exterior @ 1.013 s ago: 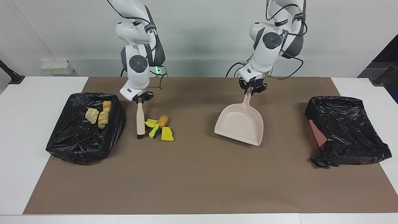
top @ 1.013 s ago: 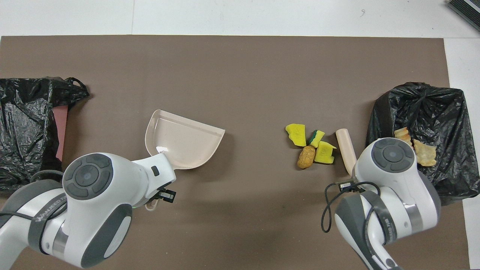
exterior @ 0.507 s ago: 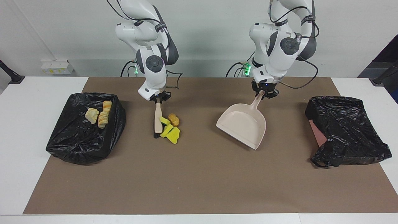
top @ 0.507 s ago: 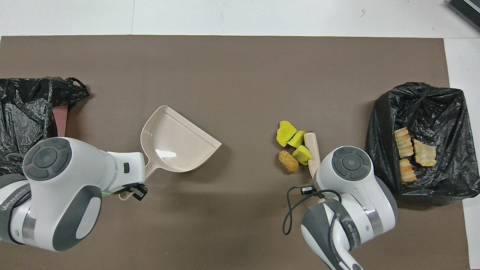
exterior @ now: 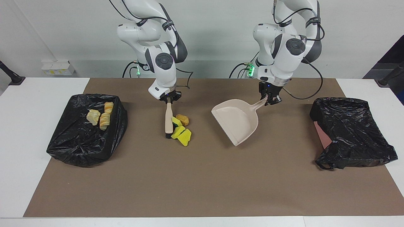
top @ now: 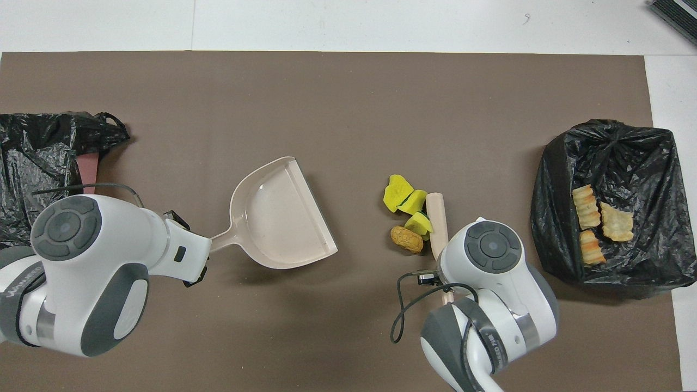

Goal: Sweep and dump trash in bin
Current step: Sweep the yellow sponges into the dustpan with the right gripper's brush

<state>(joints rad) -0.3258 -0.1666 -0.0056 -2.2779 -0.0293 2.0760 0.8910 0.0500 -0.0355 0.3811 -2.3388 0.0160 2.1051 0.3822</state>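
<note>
The loose trash is a small pile on the brown mat: yellow, green-backed sponge pieces (exterior: 182,135) (top: 400,193) and a brown lump (exterior: 182,119) (top: 406,239). My right gripper (exterior: 169,100) is shut on the handle of the beige brush (exterior: 169,121) (top: 436,218), whose head touches the pile on the side toward the right arm's end. My left gripper (exterior: 269,100) is shut on the handle of the beige dustpan (exterior: 235,121) (top: 277,218). The pan's open mouth faces the pile, with a gap of mat between them. Several tan bread-like chunks (exterior: 100,117) (top: 599,223) lie on a black bag.
The black-bagged bin holding the chunks (exterior: 85,142) (top: 615,158) stands at the right arm's end of the table. A second black bag (exterior: 350,132) (top: 32,163) over a reddish box is at the left arm's end. The brown mat (exterior: 202,183) covers the middle.
My right gripper has swept the brush and pile toward the left arm's end. My left gripper has swung the dustpan around so its mouth now faces the pile.
</note>
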